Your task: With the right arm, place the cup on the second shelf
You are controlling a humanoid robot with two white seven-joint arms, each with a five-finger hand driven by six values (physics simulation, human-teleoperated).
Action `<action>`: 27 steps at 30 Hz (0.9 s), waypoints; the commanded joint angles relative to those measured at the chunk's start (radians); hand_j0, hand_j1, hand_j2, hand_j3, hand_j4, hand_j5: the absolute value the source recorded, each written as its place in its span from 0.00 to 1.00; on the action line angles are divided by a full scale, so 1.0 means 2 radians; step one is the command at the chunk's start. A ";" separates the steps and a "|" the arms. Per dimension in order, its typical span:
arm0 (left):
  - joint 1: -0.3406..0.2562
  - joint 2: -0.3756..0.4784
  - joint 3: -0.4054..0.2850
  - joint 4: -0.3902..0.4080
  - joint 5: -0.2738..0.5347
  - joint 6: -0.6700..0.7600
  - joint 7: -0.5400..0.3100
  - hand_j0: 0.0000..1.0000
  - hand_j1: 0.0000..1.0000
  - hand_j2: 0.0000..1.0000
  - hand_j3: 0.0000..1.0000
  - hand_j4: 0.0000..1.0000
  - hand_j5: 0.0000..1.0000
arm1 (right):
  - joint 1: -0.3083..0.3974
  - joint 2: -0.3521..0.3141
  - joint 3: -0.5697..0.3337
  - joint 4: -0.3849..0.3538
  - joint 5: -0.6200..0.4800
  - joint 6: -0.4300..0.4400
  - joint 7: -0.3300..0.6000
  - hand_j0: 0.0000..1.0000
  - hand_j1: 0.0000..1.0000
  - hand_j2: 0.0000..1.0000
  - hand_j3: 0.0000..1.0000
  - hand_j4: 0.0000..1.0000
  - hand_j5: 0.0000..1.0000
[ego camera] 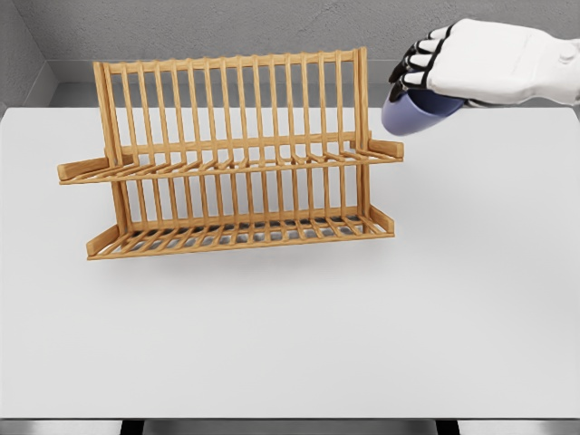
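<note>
Step in hand: the cup is being carried in the air, judged as the transport stage, placement not yet done.
Right hand: clasped around the cup from above, fingers curled over its rim.
Cup position: up off the table, just right of the rack, above its upper shelf.
Next move: a leftward shift and a lowering onto the upper shelf are called for, with the end post to be cleared.
Rack contents: both shelves are seen bare.
Cup contents: cannot be told.
Left arm: not seen.
</note>
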 commanded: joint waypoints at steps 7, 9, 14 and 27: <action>0.000 0.000 0.000 0.000 0.000 0.000 0.000 1.00 1.00 1.00 1.00 1.00 1.00 | -0.002 0.009 0.003 -0.019 -0.003 0.002 0.000 0.60 0.60 0.60 0.60 0.60 0.60; 0.000 0.000 0.000 0.000 0.000 0.000 0.000 1.00 1.00 1.00 1.00 1.00 1.00 | -0.003 0.012 0.006 -0.019 -0.003 0.002 0.000 0.60 0.60 0.60 0.60 0.60 0.60; 0.000 0.000 0.000 0.000 0.000 0.000 0.000 1.00 1.00 1.00 1.00 1.00 1.00 | -0.005 0.021 0.035 -0.019 -0.003 0.002 0.000 0.60 0.60 0.60 0.60 0.60 0.60; 0.000 0.000 0.000 0.000 0.000 0.000 0.000 1.00 1.00 1.00 1.00 1.00 1.00 | -0.005 0.023 0.055 -0.019 -0.002 0.002 0.000 1.00 1.00 1.00 1.00 1.00 1.00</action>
